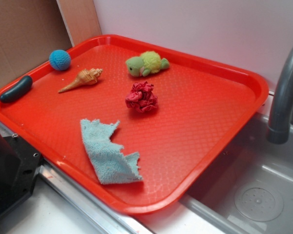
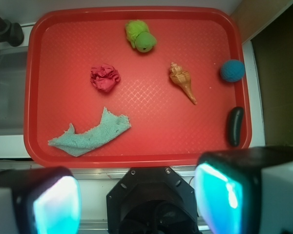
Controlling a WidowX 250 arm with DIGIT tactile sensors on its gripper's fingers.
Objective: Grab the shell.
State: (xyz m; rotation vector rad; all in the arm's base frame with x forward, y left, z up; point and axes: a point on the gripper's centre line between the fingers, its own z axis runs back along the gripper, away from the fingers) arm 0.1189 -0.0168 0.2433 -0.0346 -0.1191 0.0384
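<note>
Wrist view alone shows the gripper (image 2: pixel 136 200) spread wide, empty, off the tray (image 2: pixel 136 160) edge; shell (image 2: pixel 181 81) lies untouched near the ball (image 2: pixel 232 70).

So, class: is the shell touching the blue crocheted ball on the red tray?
Apart. The wrist view shows bare red tray between the shell and the blue ball; the exterior view shows the same gap.

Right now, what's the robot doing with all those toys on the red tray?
Nothing is being held yet. The robot's tool hangs open above the near edge of the red tray, well away from everything. The shell it wants lies untouched between the blue ball and the green turtle.
</note>
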